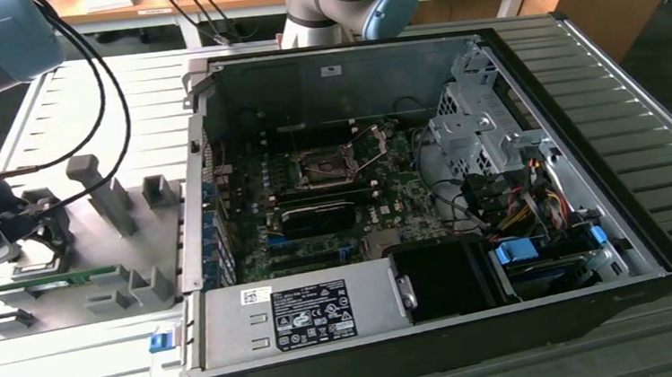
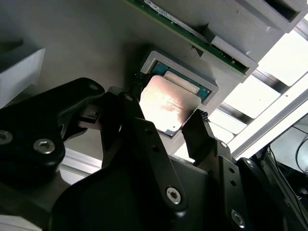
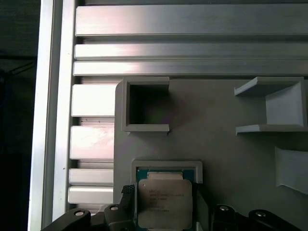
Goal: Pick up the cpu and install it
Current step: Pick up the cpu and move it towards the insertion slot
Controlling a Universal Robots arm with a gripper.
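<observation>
Silver-grey square cpu (image 3: 165, 204) in grey holder (image 3: 166, 165), black hand (image 2: 163, 110) astride

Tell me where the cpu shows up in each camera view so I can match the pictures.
Exterior view: under the gripper at the exterior view's left, over the grey fixture plate.
First wrist view: the cpu lies in its square grey holder on that plate.
Second wrist view: the cpu, shiny top up, sits in the same holder.
Shared landmark: the grey fixture plate.
</observation>
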